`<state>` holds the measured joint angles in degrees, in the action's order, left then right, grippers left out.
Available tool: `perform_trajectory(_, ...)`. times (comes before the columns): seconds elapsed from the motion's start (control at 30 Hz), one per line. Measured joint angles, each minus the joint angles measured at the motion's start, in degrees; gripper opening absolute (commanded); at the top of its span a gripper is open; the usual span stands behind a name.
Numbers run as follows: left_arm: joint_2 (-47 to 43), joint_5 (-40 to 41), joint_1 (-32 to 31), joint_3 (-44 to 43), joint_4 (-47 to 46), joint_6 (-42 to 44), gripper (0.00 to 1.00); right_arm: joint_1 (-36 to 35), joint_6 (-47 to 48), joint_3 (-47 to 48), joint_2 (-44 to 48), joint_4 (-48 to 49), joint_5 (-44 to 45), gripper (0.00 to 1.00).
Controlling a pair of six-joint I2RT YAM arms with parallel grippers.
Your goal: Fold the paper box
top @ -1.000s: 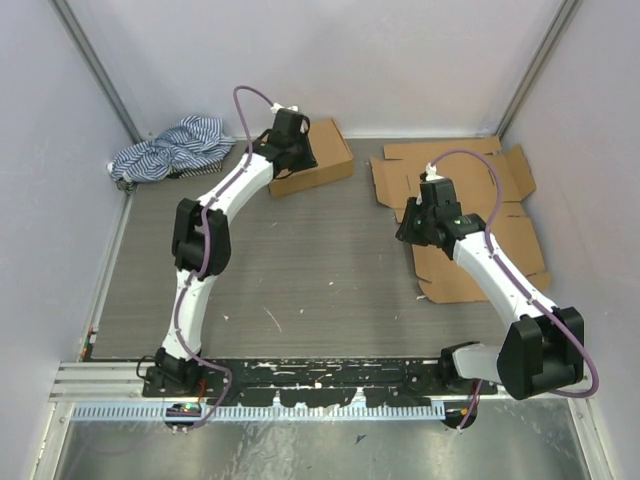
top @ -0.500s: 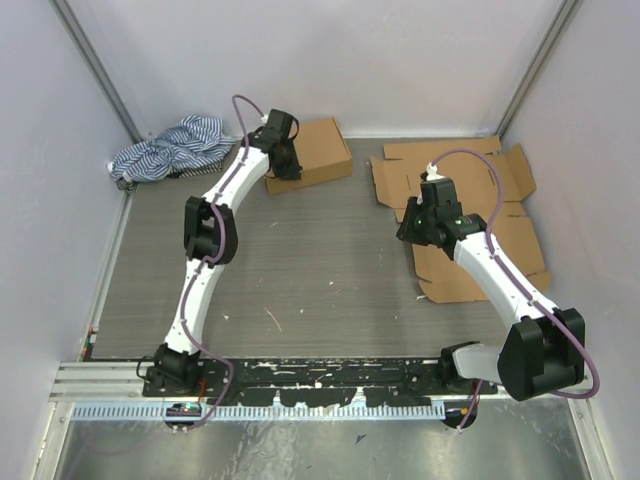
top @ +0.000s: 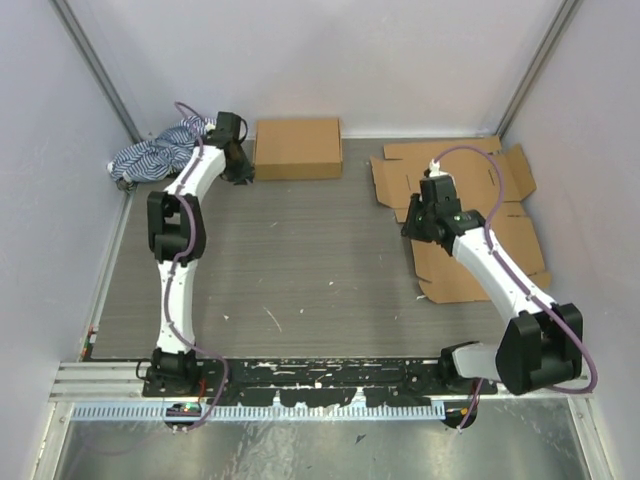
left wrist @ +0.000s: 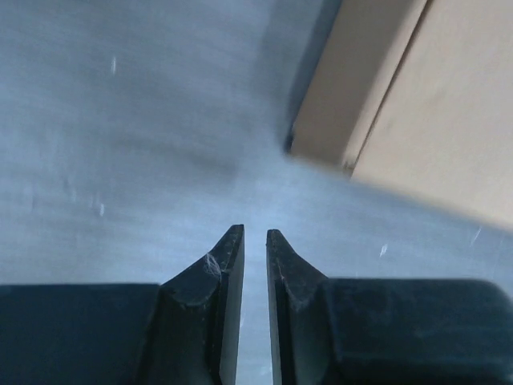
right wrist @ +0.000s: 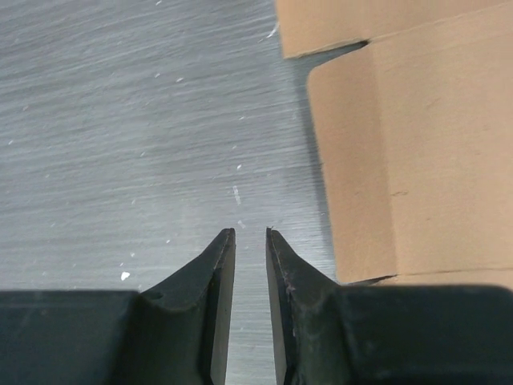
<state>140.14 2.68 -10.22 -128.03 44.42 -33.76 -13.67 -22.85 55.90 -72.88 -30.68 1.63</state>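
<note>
The flat brown cardboard box blank lies unfolded on the grey table, ahead and to the right of the right gripper. Its near left edge is just off the right fingertip, and a notch between two flaps shows further ahead. Whether it is one sheet or several overlapping, I cannot tell. It looks light and stiff along its panels and should hinge only at the creases. Lying flat, it gives the jaws nothing to close on from above. The best hold is probably a free flap edge by the notch, lifted enough to slip a finger under, and a thin sheet may slide on the smooth table when pushed. The right jaws stand a narrow slit apart with nothing between them, over bare table. The left gripper has the same narrow gap and is also empty. An already folded brown cardboard box sits ahead and to its right, apart from the fingertips. Behind that arm lies a crumpled blue-and-white striped cloth.
</note>
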Motion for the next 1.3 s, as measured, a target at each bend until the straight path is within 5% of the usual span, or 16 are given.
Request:
perform_trajectory(0.23,-26.8,-1.9,-4.3,35.8,-11.3,-2.7,0.28,7.1,-1.4,5.5,-9.0,1.5,8.4,0.16)
perform_trajectory(0.43,-50.5,-3.7,-15.5,52.4,-21.4,-4.0,0.33,12.0,-4.6,-0.5,-13.5,5.4,9.1,0.49)
perform_trajectory(0.7,-54.9,-7.7,-18.1,66.4,-26.1,-4.5,0.33,7.3,-4.0,-8.5,-12.2,7.0,1.5,0.61)
perform_trajectory(1.0,-64.4,-6.3,-21.4,76.2,-24.1,-4.4,0.33,-3.2,-2.8,-4.9,-9.7,1.7,15.4,0.6)
perform_trajectory(1.1,-67.3,-5.4,-21.4,78.2,-23.9,-4.3,0.33,-3.1,-2.8,-3.9,-12.2,-0.2,21.9,0.53)
perform_trajectory(1.23,-70.4,-4.4,-21.4,80.5,-22.8,-4.1,0.33,-3.0,-2.8,-3.1,-16.9,-0.9,24.9,0.18)
perform_trajectory(1.3,-71.9,-3.6,-21.4,81.0,-21.8,-3.7,0.34,-3.9,-2.4,-3.0,-17.9,-0.8,24.9,0.08)
